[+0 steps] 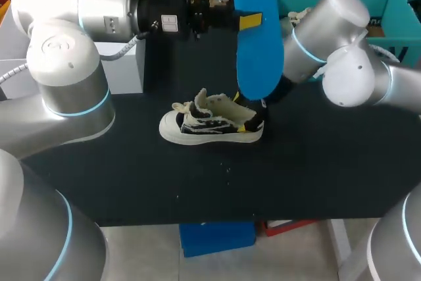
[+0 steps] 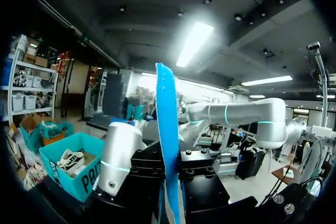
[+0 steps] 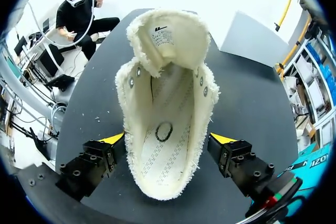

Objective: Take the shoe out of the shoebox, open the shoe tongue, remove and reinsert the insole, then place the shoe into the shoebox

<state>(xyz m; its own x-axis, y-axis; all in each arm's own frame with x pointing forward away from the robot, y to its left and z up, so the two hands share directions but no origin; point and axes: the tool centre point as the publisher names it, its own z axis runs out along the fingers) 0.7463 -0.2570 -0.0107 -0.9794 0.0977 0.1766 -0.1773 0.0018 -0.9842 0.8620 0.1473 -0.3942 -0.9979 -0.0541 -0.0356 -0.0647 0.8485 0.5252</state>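
A black-and-white shoe [image 1: 210, 123] lies on the black table [image 1: 197, 189], toe to the left, tongue folded forward. My left gripper [image 1: 245, 21] is raised above and behind it, shut on a blue insole [image 1: 258, 37] that hangs upright. The left wrist view shows the insole [image 2: 168, 145] edge-on between the black jaws. My right gripper [image 1: 255, 120] is down at the shoe's heel. From the right wrist, the shoe [image 3: 165, 129] gapes wide, its bare footbed showing, and the open gripper [image 3: 168, 139] straddles the heel with a yellow fingertip [image 3: 113, 139] on each side. The teal shoebox [image 1: 388, 4] stands back right.
A white box [image 1: 122, 67] sits at the back left of the table. My right arm [image 2: 231, 114] crosses ahead of the left gripper. The teal shoebox [image 2: 73, 166] holds another shoe. Bare black table lies in front of the shoe.
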